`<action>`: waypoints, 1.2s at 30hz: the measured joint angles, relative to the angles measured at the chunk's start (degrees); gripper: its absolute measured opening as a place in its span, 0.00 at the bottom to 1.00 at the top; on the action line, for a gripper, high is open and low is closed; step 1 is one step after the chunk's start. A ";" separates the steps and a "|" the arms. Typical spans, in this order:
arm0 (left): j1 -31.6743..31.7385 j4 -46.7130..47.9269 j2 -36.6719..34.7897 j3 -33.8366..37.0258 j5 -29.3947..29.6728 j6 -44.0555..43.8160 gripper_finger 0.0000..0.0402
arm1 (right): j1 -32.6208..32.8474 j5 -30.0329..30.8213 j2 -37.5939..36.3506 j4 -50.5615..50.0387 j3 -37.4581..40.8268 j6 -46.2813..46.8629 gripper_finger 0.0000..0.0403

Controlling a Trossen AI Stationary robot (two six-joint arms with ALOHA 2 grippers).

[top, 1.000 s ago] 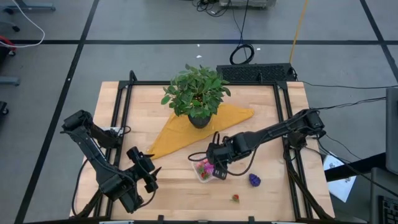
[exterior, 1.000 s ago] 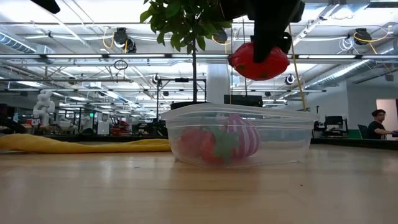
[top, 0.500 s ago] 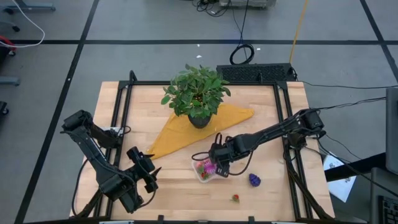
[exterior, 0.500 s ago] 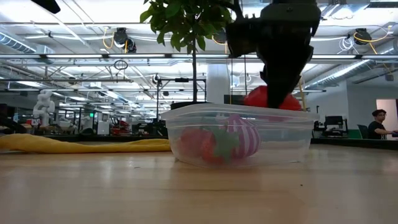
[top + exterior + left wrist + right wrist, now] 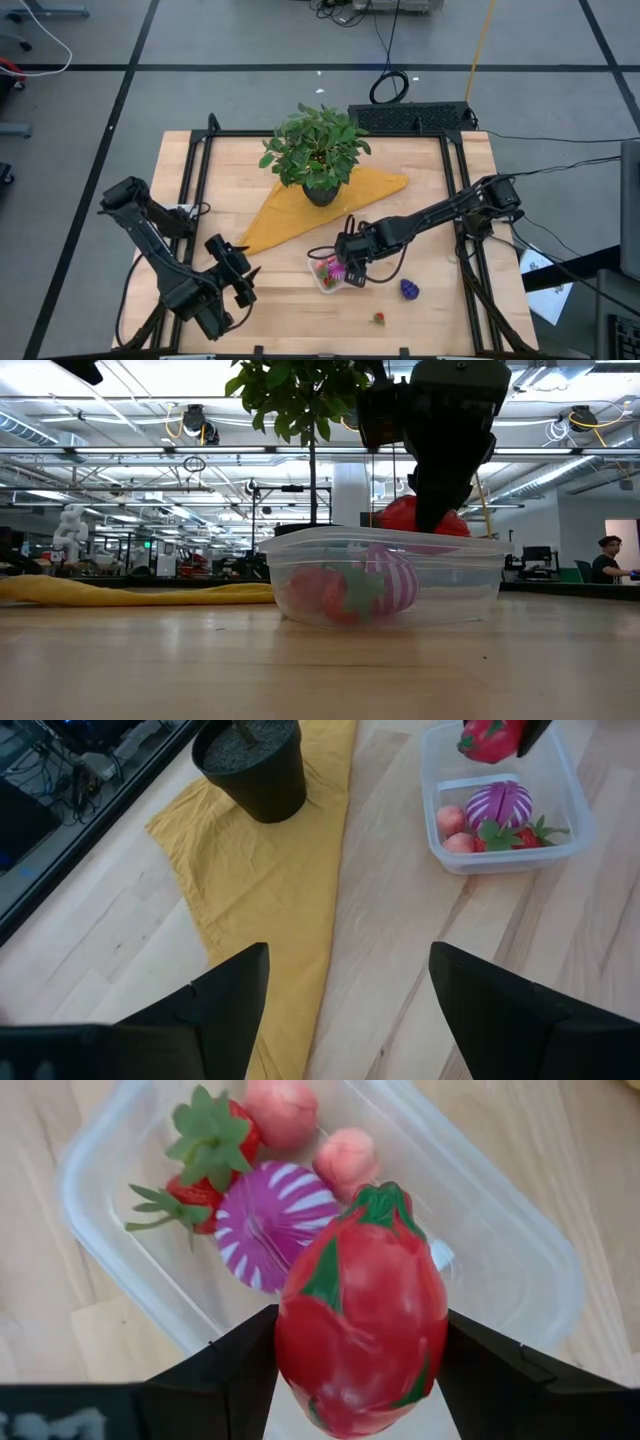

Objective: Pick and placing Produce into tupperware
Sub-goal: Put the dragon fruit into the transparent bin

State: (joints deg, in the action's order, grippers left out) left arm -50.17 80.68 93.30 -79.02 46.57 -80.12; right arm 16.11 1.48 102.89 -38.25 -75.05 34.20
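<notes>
Even overhead light is filling the high view, and the table (image 5: 290, 290) is showing only soft, short shadows under the potted plant (image 5: 316, 150) and the arms. In the low view, ceiling tube lights (image 5: 250, 452) are glaring against a bright hall, leaving the arm above the tupperware (image 5: 385, 575) almost silhouetted, while the nearest strip of tabletop is blurring out of focus. The right wrist view is rendering the red fruit (image 5: 362, 1325) soft at close range, with pale highlights glinting along the container's clear rim.
</notes>
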 joint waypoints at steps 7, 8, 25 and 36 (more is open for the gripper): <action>0.36 0.00 0.00 0.00 0.00 0.42 0.69 | -0.01 0.00 0.00 0.97 0.00 -2.09 0.57; 0.32 0.00 0.00 0.00 0.00 0.42 0.69 | -0.01 0.00 0.00 0.97 0.00 -2.42 0.57; 0.32 0.00 0.00 0.02 -0.04 0.39 0.69 | -1.54 -0.02 0.00 0.71 -0.02 -0.42 0.57; 0.32 -0.03 0.00 0.02 -0.07 0.39 0.69 | -1.52 -0.11 0.64 1.01 -0.11 -0.38 0.57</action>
State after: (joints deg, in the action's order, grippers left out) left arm -49.84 80.65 93.30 -79.00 46.50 -79.72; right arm 14.59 1.37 103.53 -37.25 -75.16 33.82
